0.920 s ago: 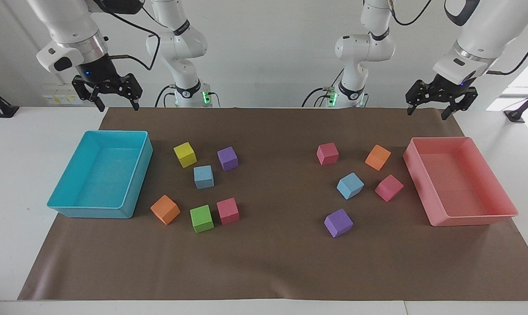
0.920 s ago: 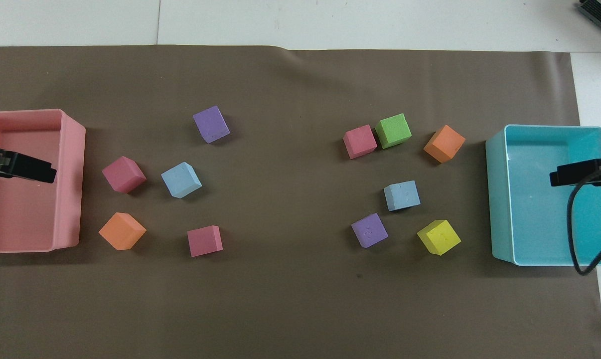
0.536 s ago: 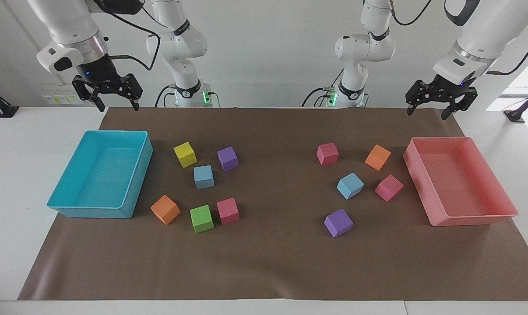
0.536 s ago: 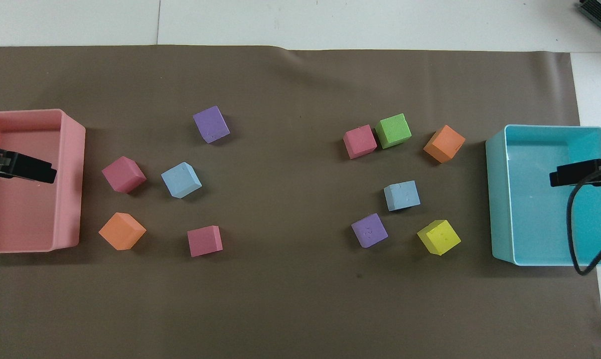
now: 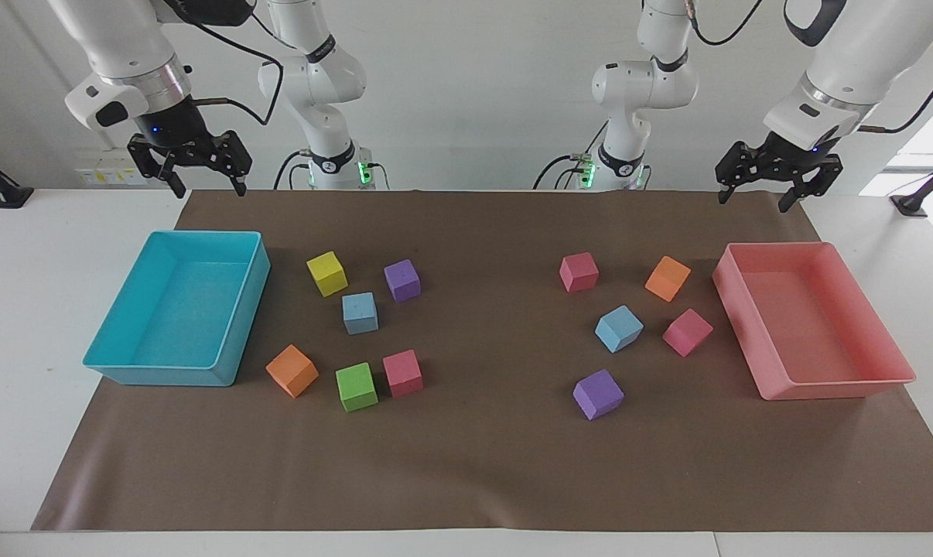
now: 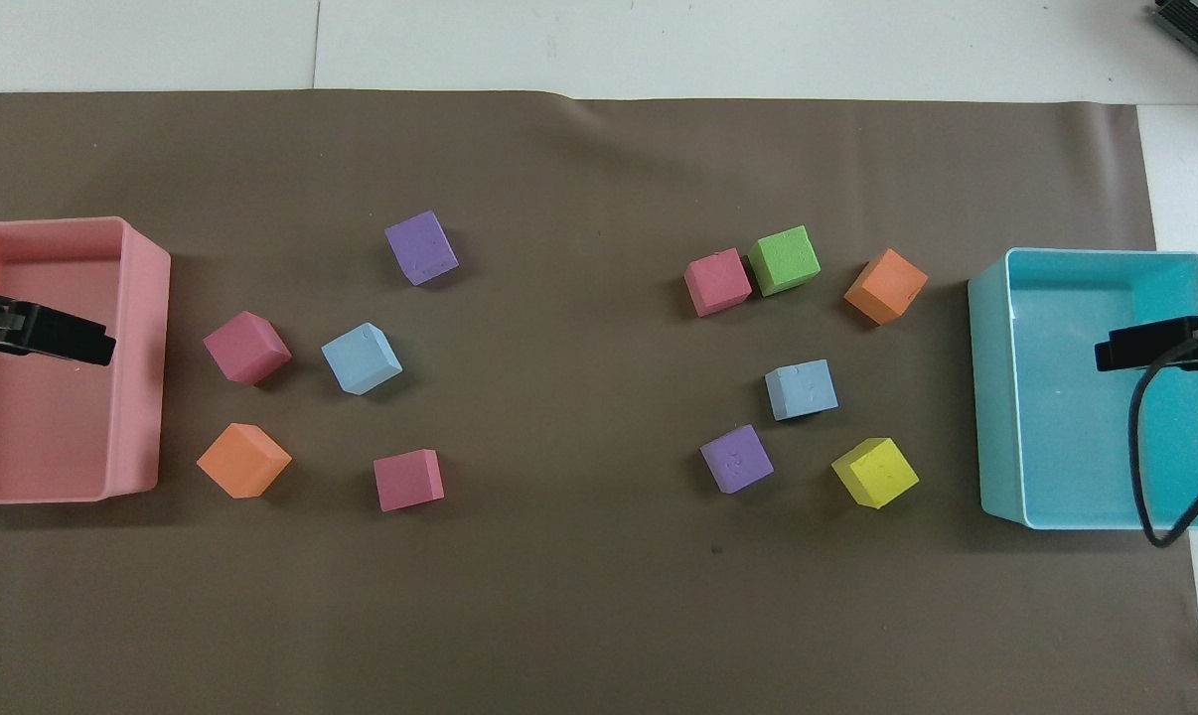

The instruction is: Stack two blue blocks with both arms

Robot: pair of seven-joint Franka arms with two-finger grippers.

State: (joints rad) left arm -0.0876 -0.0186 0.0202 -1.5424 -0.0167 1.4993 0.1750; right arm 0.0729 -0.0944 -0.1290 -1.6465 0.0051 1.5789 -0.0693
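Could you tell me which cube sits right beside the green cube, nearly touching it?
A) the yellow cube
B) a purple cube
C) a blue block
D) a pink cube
D: the green cube has a pink cube right at its side in both views, toward the left arm's end of the table, while the nearest blue block lies apart, nearer to the robots.
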